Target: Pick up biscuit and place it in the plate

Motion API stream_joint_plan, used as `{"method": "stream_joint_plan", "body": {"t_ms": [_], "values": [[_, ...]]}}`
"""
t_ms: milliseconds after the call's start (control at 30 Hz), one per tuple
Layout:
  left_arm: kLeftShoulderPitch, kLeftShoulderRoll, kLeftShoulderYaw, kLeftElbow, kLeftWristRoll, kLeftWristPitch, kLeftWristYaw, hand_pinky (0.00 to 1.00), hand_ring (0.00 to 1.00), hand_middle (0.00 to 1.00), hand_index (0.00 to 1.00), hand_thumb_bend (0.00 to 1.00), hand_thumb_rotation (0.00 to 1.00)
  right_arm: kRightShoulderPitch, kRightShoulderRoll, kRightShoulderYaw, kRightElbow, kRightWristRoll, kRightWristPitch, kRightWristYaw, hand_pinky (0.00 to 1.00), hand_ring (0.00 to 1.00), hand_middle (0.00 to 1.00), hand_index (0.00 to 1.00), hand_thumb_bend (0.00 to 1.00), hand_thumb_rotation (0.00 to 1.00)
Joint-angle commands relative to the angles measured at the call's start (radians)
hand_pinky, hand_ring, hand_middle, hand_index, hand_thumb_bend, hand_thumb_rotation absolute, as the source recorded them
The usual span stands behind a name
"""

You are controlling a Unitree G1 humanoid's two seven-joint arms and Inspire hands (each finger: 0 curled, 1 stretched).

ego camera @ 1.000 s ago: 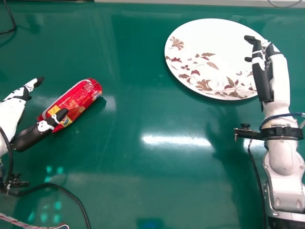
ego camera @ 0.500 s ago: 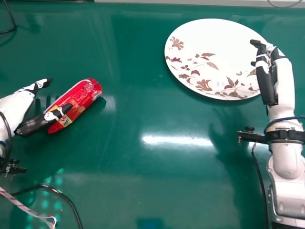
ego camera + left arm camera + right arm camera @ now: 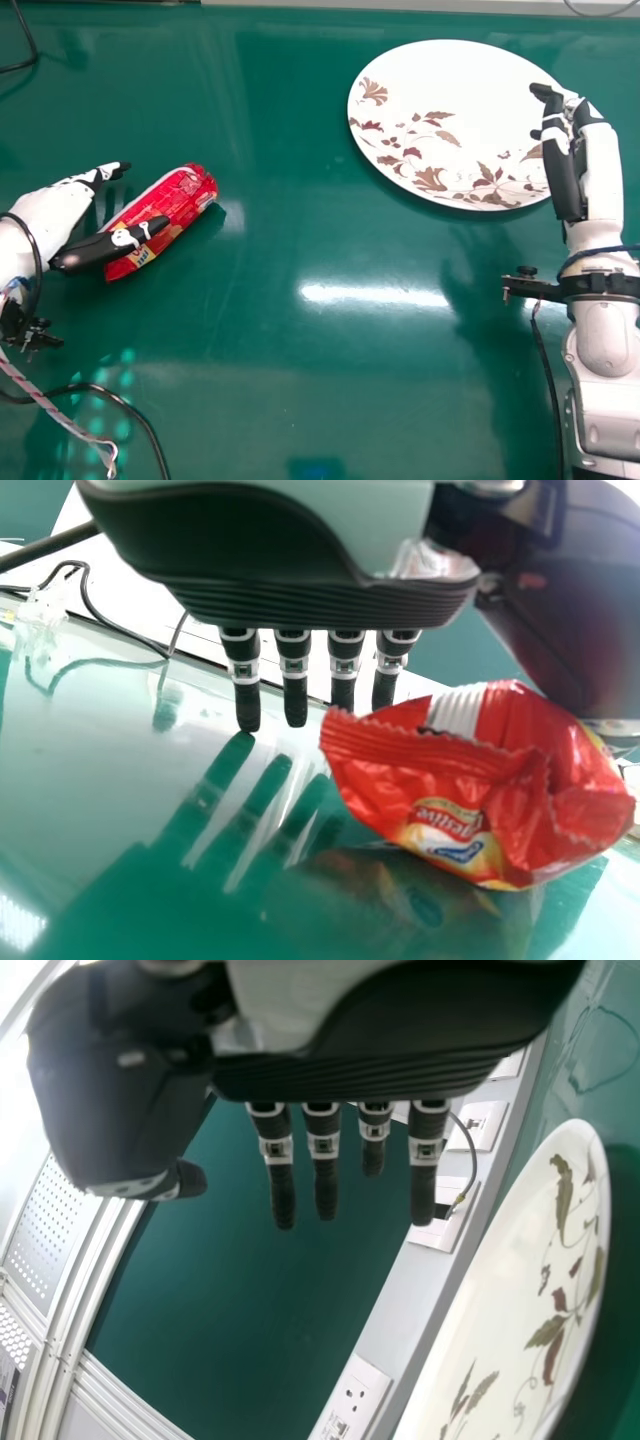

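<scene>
The red biscuit packet (image 3: 174, 212) lies slantwise on the green table at the left. My left hand (image 3: 88, 248) is around its near end, the thumb reaching over the wrapper and the fingers along the far-left side. In the left wrist view the hand (image 3: 300, 595) has straight fingers, with the packet (image 3: 470, 790) between them and the thumb, not gripped. The white plate (image 3: 450, 110) with brown leaf patterns lies at the back right. My right hand (image 3: 568, 165) is over its right edge, fingers extended; the right wrist view has that hand (image 3: 350, 1070) beside the plate (image 3: 500, 1310).
Black cables (image 3: 140, 412) run across the table's near left part, and another cable (image 3: 30, 50) lies at the far left corner. A strip with sockets (image 3: 360, 1390) runs along the table's edge.
My left hand has moved right along the packet, its thumb now farther over the wrapper. My right hand has shifted slightly to the right. The packet and plate lie about where they were.
</scene>
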Motion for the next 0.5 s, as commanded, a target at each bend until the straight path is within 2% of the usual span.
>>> {"method": "stream_joint_plan", "body": {"t_ms": [0, 133, 267, 467], "values": [[0.022, 0.0, -0.048, 0.026, -0.026, 0.005, -0.057, 0.86, 0.97, 0.96, 1.0, 1.0, 0.48, 0.02, -0.008, -0.01, -0.014, 0.004, -0.002, 0.002, 0.71, 0.82, 0.86, 0.81, 0.53, 0.4], [0.004, 0.02, -0.071, 0.054, -0.024, 0.007, -0.071, 0.87, 0.97, 0.96, 1.0, 1.0, 0.49, 0.021, -0.011, -0.012, -0.014, 0.009, -0.01, 0.006, 0.72, 0.82, 0.86, 0.81, 0.52, 0.39], [-0.009, 0.03, -0.095, 0.079, -0.022, 0.005, -0.068, 0.88, 0.97, 0.96, 1.0, 1.0, 0.5, 0.025, -0.007, -0.013, -0.024, 0.008, 0.0, 0.004, 0.72, 0.82, 0.85, 0.81, 0.53, 0.42], [-0.01, 0.053, -0.15, 0.078, 0.008, 0.05, -0.111, 0.88, 0.96, 0.95, 1.0, 1.0, 0.5, 0.035, -0.006, -0.014, -0.038, 0.014, 0.011, 0.008, 0.73, 0.83, 0.86, 0.81, 0.53, 0.43]]}}
